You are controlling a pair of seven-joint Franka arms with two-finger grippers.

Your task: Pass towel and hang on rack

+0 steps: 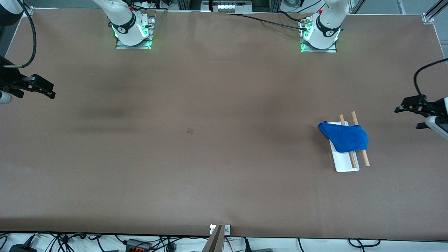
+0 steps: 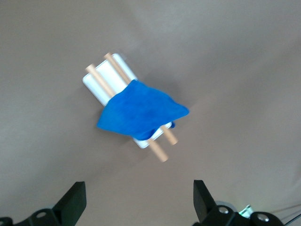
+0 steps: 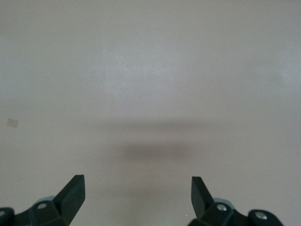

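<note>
Towel (image 1: 344,138) draped across both rods of rack (image 1: 346,150), long axis crosswise to rods, toward left arm's bench end; left tool (image 1: 407,105) nearer, right tool (image 1: 43,87) well apart, both tools spread apart, empty.

Blue towel (image 1: 344,138) draped across both rods of white-based rack (image 1: 346,167).

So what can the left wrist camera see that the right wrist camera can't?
Only the left wrist view shows the towel draped over the rack, covering the middle of its two rods, with the open left gripper up above it. Only the right wrist view shows the open right gripper over bare table with a small square mark. Both show the brown table and a pair of wide-open black fingers holding nothing.
</note>
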